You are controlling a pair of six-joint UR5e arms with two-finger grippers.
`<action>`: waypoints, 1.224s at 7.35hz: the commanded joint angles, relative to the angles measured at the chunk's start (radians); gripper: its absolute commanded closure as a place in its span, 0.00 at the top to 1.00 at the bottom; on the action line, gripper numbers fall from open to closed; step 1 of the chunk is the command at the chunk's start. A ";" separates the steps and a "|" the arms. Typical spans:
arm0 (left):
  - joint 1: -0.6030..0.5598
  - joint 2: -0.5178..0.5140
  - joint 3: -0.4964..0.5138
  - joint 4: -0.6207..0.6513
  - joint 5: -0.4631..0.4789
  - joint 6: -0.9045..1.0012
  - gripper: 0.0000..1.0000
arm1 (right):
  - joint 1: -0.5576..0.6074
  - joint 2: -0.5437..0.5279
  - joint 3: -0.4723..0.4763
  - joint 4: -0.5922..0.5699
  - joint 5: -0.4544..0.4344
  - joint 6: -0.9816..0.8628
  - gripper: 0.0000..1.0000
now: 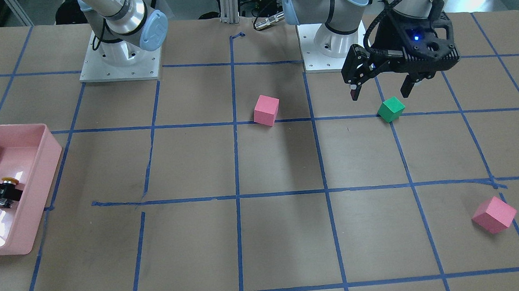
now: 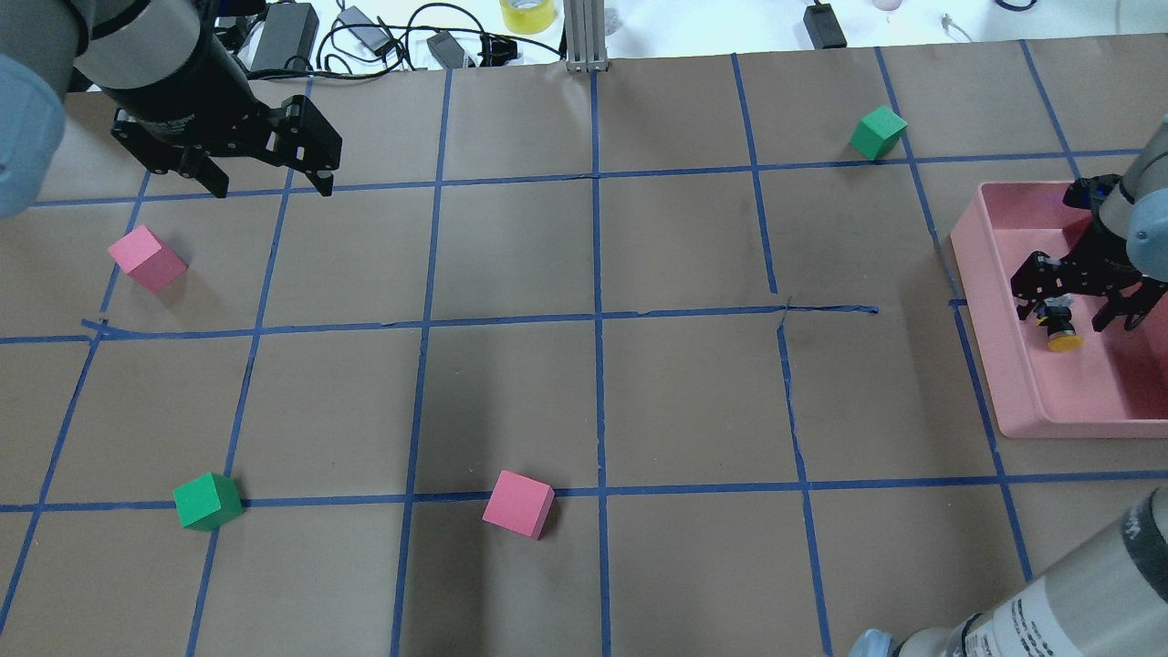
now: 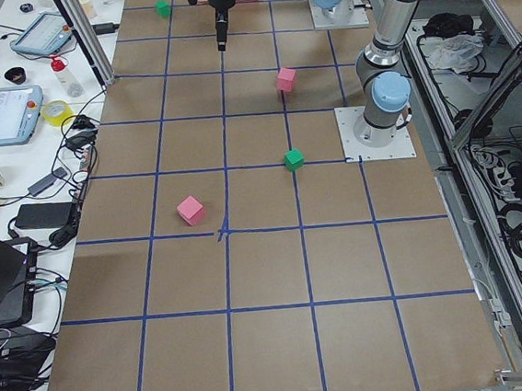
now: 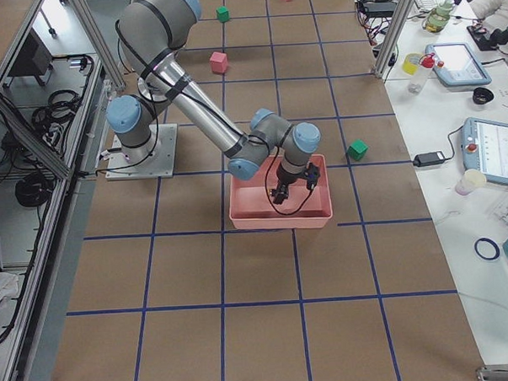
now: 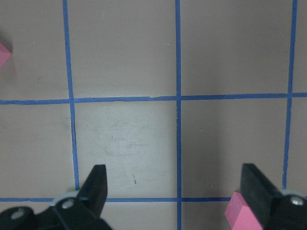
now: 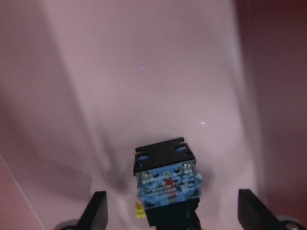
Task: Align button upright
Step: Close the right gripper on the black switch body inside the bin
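Right gripper (image 2: 1068,318) lowered inside pink tray (image 2: 990,328), fingers spread wide, straddling button (image 2: 1061,336) without touching. Button appears tipped on side on tray floor; likely lined up for righting grasp. Left gripper (image 2: 272,190) hangs open, empty, well apart.

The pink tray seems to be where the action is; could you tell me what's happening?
The right gripper is down inside the pink tray, fingers open either side of the yellow-capped button, which appears to lie on its side, not gripped. The left gripper hangs open over the table near a green cube.
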 commanded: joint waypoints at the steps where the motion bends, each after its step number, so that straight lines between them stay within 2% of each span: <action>1: 0.000 0.000 -0.001 -0.001 -0.001 0.000 1.00 | -0.001 0.004 0.001 0.008 -0.003 0.000 0.00; 4: -0.001 0.000 -0.001 -0.004 0.000 0.000 1.00 | -0.001 -0.025 -0.018 0.014 0.003 -0.003 0.00; 7: -0.001 0.005 -0.018 -0.002 -0.003 0.000 1.00 | 0.005 -0.118 -0.021 0.045 0.020 -0.003 0.00; 8: -0.001 0.005 -0.018 -0.002 -0.003 0.000 1.00 | 0.013 -0.146 -0.057 0.084 0.020 -0.006 0.00; 9: -0.001 0.005 -0.018 -0.002 -0.003 0.000 1.00 | 0.025 -0.152 -0.121 0.174 0.024 -0.008 0.00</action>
